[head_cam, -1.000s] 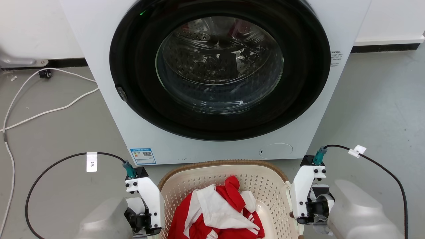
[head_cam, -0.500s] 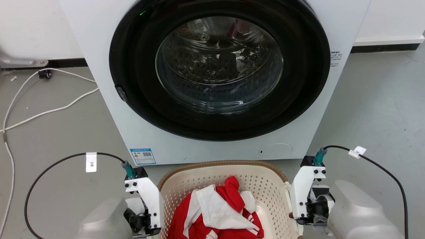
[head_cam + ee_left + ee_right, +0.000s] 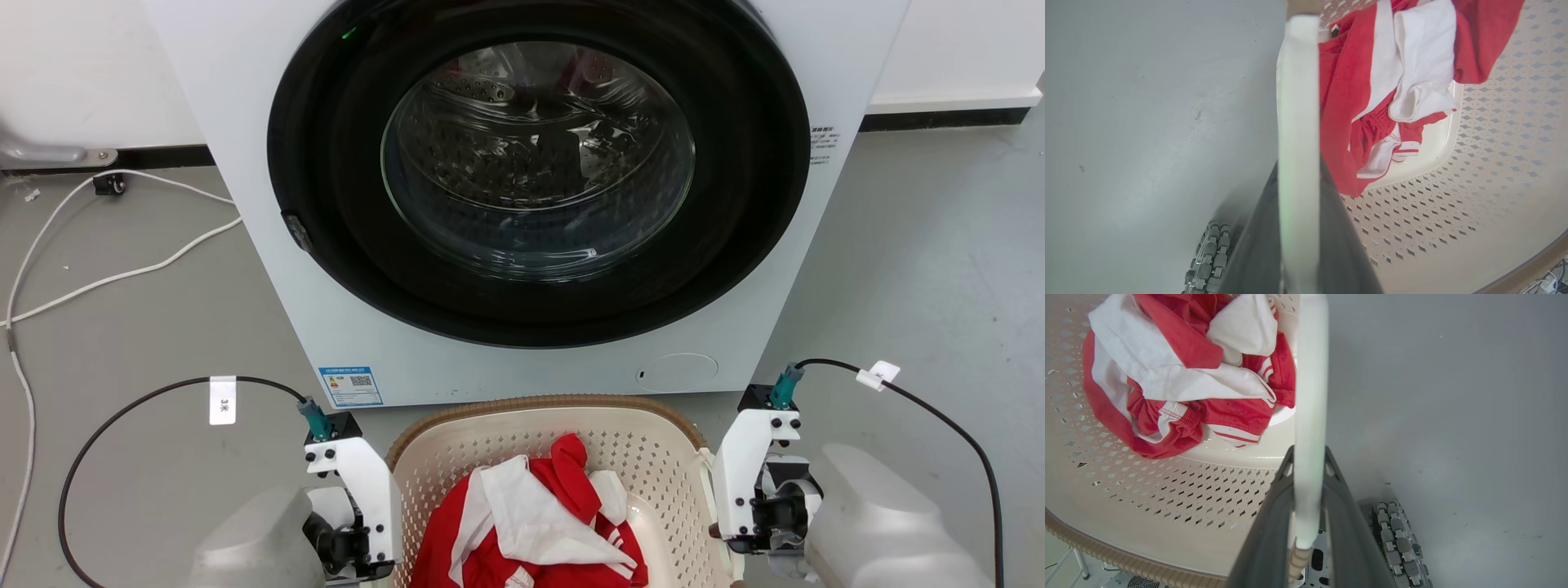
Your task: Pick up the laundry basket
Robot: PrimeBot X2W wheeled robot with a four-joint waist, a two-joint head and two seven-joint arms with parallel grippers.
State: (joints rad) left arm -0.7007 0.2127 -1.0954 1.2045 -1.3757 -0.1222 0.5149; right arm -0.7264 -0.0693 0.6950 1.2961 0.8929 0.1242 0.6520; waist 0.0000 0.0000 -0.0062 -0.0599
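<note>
The laundry basket (image 3: 539, 406), cream-white and perforated with a brown woven-look rim, sits at the bottom middle of the head view, just in front of the washing machine. A red and white garment (image 3: 531, 514) lies bunched inside it. My left gripper (image 3: 1298, 175) is shut on the basket's white left handle (image 3: 1297, 102), which runs up between the two dark fingers. My right gripper (image 3: 1309, 457) is shut the same way on the white right handle (image 3: 1311, 375). In the head view both white wrist brackets flank the basket, and the fingertips are hidden below them.
The white washing machine (image 3: 237, 122) with its round dark door (image 3: 539, 163) shut stands right behind the basket. White cables (image 3: 122, 269) trail over the grey floor at the left. Black wrist cables (image 3: 122, 416) loop out at both sides. A roller wheel (image 3: 1392, 535) shows beside the basket.
The head view has shifted very slightly. Both grippers stay shut on the basket's handles, and the basket and garment keep their place between them.
</note>
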